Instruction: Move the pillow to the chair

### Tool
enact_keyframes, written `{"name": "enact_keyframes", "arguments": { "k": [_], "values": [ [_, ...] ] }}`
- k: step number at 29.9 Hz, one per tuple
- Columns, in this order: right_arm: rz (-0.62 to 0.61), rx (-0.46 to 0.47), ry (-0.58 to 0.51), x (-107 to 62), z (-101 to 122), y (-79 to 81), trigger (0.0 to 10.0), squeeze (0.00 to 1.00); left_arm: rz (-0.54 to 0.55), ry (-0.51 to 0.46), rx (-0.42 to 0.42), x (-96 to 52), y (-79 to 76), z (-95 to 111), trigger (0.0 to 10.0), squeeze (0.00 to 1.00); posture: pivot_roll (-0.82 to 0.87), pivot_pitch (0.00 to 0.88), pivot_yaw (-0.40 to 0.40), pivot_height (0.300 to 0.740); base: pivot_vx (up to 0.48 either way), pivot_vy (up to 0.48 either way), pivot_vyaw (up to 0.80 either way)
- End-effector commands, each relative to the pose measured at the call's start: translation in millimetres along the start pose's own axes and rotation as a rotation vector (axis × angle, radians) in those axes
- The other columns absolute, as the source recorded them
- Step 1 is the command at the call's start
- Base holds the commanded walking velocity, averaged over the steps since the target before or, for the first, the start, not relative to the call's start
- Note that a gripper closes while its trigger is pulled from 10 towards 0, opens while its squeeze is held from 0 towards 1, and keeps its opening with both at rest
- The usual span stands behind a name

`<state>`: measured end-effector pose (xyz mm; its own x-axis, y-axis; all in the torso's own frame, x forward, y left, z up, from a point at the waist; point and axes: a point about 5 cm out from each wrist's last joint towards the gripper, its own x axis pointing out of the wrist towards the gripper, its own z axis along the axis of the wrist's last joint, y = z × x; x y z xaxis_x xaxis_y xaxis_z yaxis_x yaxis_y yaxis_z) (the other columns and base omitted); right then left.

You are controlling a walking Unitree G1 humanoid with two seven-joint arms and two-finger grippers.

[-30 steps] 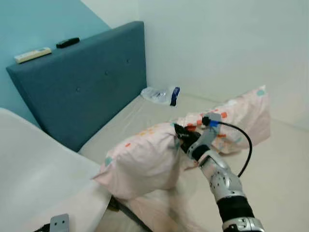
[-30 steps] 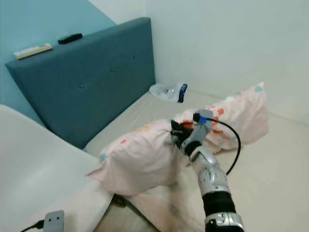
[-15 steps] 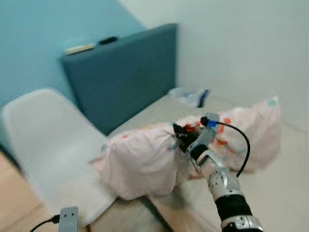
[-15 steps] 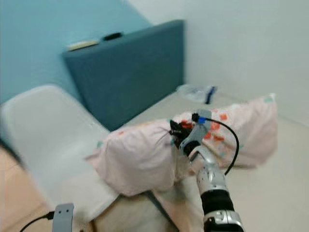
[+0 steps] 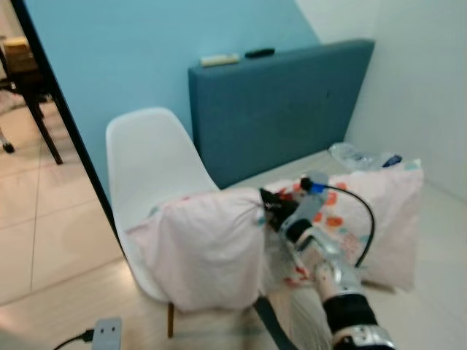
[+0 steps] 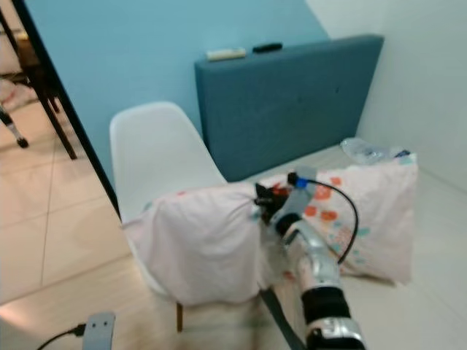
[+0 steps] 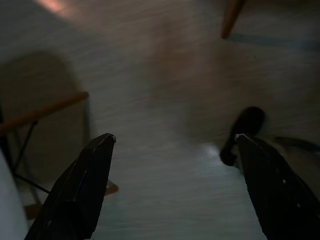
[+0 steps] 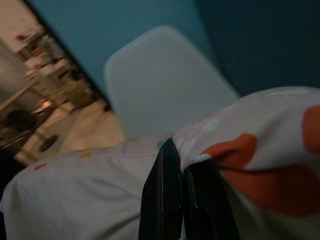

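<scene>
1. We hold the pale pink pillow with orange and teal dots (image 5: 201, 248) in our right gripper (image 5: 268, 208), whose two black fingers (image 8: 165, 200) are pinched tight on a fold of the fabric near the pillow's middle.
2. The pillow hangs in the air, its left half bunched and drooping in front of the white moulded plastic chair (image 5: 149, 164), covering much of the seat; its right half stretches away to the right over the beige mattress (image 5: 438, 233).
3. We cannot tell whether the pillow's lower edge touches the chair seat.
4. The chair stands at the near left of the dark teal padded headboard (image 5: 284, 109), against the light blue wall (image 5: 131, 51).
5. On top of the headboard lie a white remote control (image 5: 220, 60) and a black remote control (image 5: 260, 52), side by side.
6. A crumpled clear plastic bag (image 5: 357, 155) lies at the far right, beside the headboard.
7. Our left gripper (image 7: 170, 190) hangs idle over the dim floor with its fingers spread wide apart, holding nothing.
</scene>
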<state>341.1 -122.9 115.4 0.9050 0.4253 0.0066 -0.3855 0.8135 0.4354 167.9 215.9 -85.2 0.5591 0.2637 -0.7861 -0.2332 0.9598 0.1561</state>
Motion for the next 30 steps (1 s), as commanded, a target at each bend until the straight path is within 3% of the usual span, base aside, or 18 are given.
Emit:
{"name": "enact_keyframes", "arguments": {
  "k": [1, 7, 20, 30],
  "values": [
    [0.046, -0.030, -0.082, 4.4, 19, 6.9, 10.0, 0.00, -0.006, -0.003, 0.018, 0.1, 0.7, 0, 10.0, 0.00, 0.05, 0.000, -0.022, 0.740, 0.000, 0.000, 0.77],
    [0.090, -0.033, -0.074, 6.4, 17, 14.4, 10.0, 0.00, -0.025, -0.015, 0.008, 0.4, -3.1, 3, 10.0, 0.00, 0.05, 0.000, -0.025, 0.740, 0.000, 0.000, 0.77],
    [0.239, 0.002, -0.034, 12.5, 2, 45.2, 10.0, 0.00, -0.158, -0.129, -0.073, 1.7, -32.1, 36, 10.0, 0.00, 0.06, 0.000, -0.041, 0.740, 0.000, 0.000, 0.77],
    [0.290, 0.002, -0.003, 15.4, -6, 54.6, 10.0, 0.00, -0.183, -0.179, -0.028, 0.9, -40.5, 47, 10.0, 0.00, 0.06, 0.000, -0.041, 0.740, 0.000, 0.000, 0.77]
  ]
}}
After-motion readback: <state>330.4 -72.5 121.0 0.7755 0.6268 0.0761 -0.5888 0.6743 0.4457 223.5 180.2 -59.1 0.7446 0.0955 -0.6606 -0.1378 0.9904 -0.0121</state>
